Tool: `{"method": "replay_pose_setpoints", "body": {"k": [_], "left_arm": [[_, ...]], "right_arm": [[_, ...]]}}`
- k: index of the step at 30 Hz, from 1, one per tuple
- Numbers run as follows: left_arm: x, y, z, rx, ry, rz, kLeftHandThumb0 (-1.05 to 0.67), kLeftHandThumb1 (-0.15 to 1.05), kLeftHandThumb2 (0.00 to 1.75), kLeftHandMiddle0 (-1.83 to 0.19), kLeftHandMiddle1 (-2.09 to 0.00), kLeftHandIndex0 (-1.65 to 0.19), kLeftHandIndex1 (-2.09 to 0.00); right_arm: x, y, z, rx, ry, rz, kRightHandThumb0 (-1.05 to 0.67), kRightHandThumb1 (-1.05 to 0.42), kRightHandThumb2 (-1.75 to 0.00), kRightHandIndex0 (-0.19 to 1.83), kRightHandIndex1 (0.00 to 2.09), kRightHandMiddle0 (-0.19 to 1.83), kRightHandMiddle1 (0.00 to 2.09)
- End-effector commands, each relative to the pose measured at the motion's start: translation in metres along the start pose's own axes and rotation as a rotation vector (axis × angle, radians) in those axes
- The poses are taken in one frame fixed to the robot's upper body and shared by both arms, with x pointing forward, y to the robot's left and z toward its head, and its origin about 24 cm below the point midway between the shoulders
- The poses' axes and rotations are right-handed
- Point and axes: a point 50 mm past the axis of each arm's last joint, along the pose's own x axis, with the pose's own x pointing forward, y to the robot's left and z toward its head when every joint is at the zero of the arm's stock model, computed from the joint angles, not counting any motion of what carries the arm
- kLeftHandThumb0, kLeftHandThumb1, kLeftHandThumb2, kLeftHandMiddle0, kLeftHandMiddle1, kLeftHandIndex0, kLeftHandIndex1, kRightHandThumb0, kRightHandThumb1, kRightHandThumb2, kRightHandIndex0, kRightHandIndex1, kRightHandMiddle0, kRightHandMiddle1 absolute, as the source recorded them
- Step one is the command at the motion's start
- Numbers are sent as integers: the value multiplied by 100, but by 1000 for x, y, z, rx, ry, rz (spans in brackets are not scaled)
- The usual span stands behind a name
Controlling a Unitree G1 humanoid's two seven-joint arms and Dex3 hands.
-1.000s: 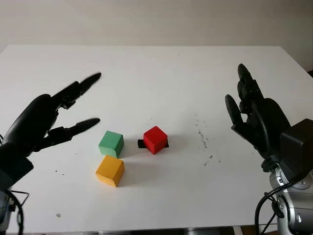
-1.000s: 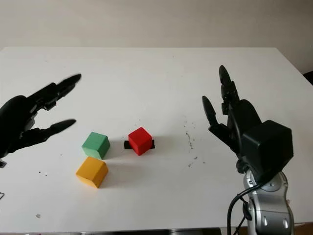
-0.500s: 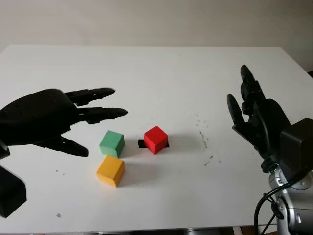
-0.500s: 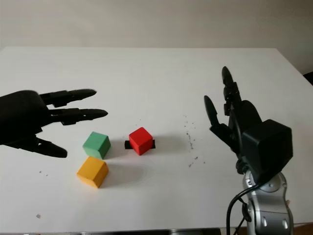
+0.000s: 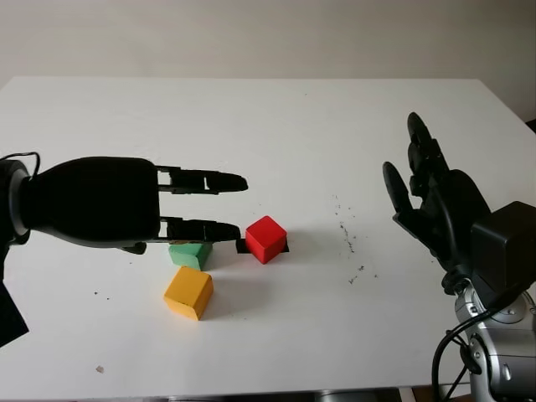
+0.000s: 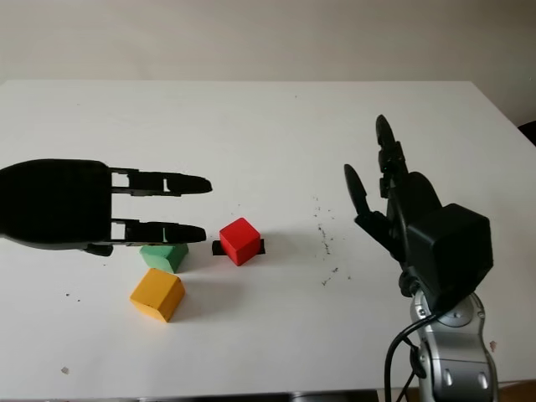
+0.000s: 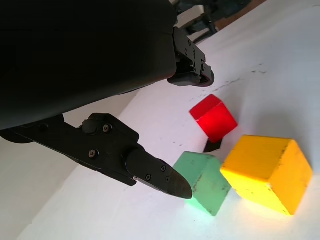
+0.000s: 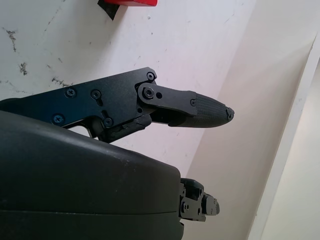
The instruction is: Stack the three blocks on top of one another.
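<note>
No block was stacked yet. The green block (image 5: pixel 189 254), yellow block (image 5: pixel 188 292) and red block (image 5: pixel 266 239) sat mid-frame on the table (image 5: pixel 276 126). The left hand (image 5: pixel 126 203) hung over green, holding nothing; the right hand (image 5: pixel 437 208) was open at the right.

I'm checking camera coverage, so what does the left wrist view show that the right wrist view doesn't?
Left wrist view alone: the green cube block and yellow cube block side by side, with the open left robot hand above the green one. Both: the open right robot hand, raised over the table's right side, the red cube block and the white table.
</note>
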Motion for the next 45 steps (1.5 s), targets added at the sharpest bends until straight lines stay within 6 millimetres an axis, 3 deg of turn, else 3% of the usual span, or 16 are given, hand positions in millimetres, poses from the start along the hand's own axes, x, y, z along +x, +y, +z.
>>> {"method": "replay_pose_setpoints", "body": {"k": [1, 6, 25, 38, 45], "left_arm": [[0, 6, -3, 15, -21, 5, -35, 87, 6, 9, -5, -31, -8], [5, 8, -2, 28, -78, -39, -37, 88, 6, 7, -6, -31, -6], [18, -24, 21, -117, -149, -58, -35, 86, 5, 2, -6, -46, -8], [33, -32, 27, -132, -183, -105, -45, 93, 6, 9, -4, -45, -6], [40, -39, 26, -143, -180, -79, -41, 89, 5, 6, -6, -50, -8]], "right_arm": [[0, -1, 1, -11, -8, -5, -61, -105, -55, -16, 6, -12, 6], [-1, -1, 0, 1, -5, -9, -61, -105, -55, -17, 5, -13, 5], [-4, -6, 0, 1, 0, -23, -61, -105, -53, -17, 5, -12, 6], [-6, -7, 1, 9, 1, -23, -60, -105, -54, -18, 5, -14, 5], [-8, -7, 1, -1, 23, -27, -62, -105, -54, -17, 5, -13, 6]]}}
